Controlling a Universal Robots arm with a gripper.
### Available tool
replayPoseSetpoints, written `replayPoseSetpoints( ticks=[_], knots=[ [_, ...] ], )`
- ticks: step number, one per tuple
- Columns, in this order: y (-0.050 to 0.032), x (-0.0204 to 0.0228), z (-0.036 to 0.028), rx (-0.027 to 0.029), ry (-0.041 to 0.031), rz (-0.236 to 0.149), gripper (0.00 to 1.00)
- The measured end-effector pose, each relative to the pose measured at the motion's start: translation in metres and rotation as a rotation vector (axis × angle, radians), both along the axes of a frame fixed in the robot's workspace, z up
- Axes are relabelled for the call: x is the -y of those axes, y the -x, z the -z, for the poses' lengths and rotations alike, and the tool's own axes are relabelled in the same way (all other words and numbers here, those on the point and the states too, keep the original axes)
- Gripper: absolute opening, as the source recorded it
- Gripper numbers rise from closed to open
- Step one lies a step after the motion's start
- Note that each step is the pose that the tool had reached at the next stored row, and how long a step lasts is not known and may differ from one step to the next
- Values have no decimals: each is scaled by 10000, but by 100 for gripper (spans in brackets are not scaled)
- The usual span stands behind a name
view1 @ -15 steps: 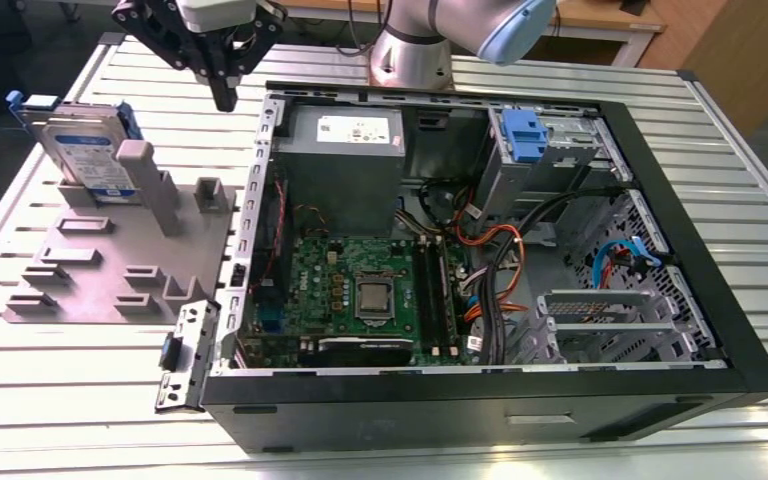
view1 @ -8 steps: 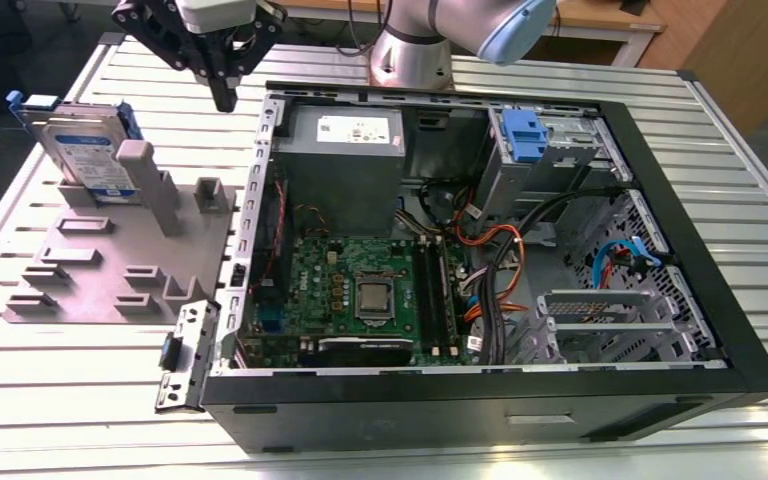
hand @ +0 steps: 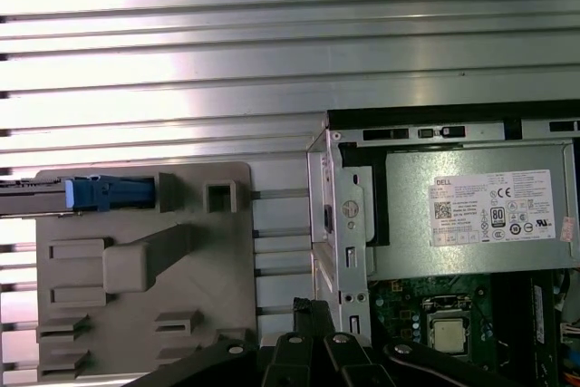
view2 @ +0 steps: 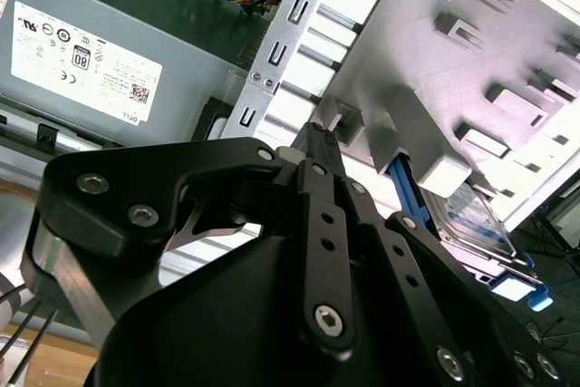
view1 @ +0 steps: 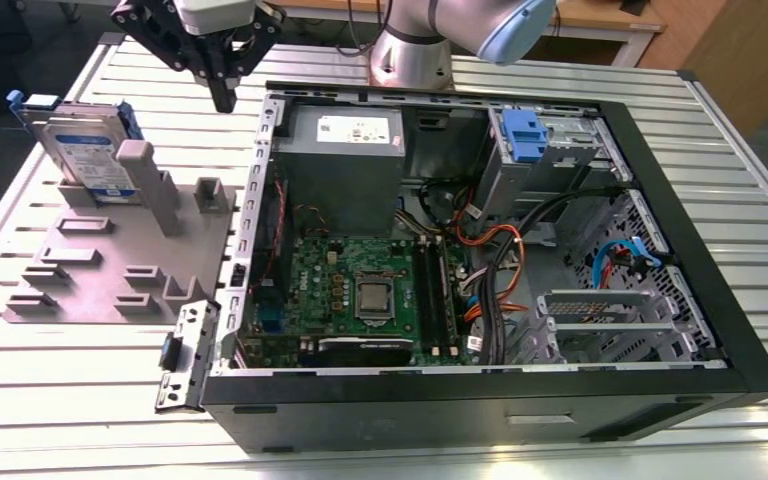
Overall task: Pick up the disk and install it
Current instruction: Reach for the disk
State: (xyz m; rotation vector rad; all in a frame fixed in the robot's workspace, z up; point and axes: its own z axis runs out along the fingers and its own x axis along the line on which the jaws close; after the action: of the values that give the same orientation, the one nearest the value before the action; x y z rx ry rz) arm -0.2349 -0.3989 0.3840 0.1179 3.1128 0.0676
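The disk [view1: 84,150] stands on edge in a slot at the far corner of a grey holder plate [view1: 104,270], at the exterior view's left, with its white-and-blue label facing the camera and its blue carrier around it. The first wrist view looks at the disk [hand: 100,193] edge-on, as a thin blue strip, while the second wrist view catches its metal face [view2: 471,215] behind the holder's posts. The end effector [view1: 224,98] hangs above the gap between the holder and the open computer case [view1: 704,230], apart from the disk. It is clenched, fingertips pressed together with nothing between them, as the second wrist view [view2: 317,133] shows close up. The slatted surface [view1: 37,400] carries both. Inside the case the exterior view shows the grey power supply [view1: 344,150] and a blue-latched cage [view1: 524,135].
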Motion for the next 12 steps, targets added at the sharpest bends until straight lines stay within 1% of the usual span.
replayPoseSetpoints(
  ticks=[12],
  knots=[
    [7,0,10,1,-1,0,11]
  ],
)
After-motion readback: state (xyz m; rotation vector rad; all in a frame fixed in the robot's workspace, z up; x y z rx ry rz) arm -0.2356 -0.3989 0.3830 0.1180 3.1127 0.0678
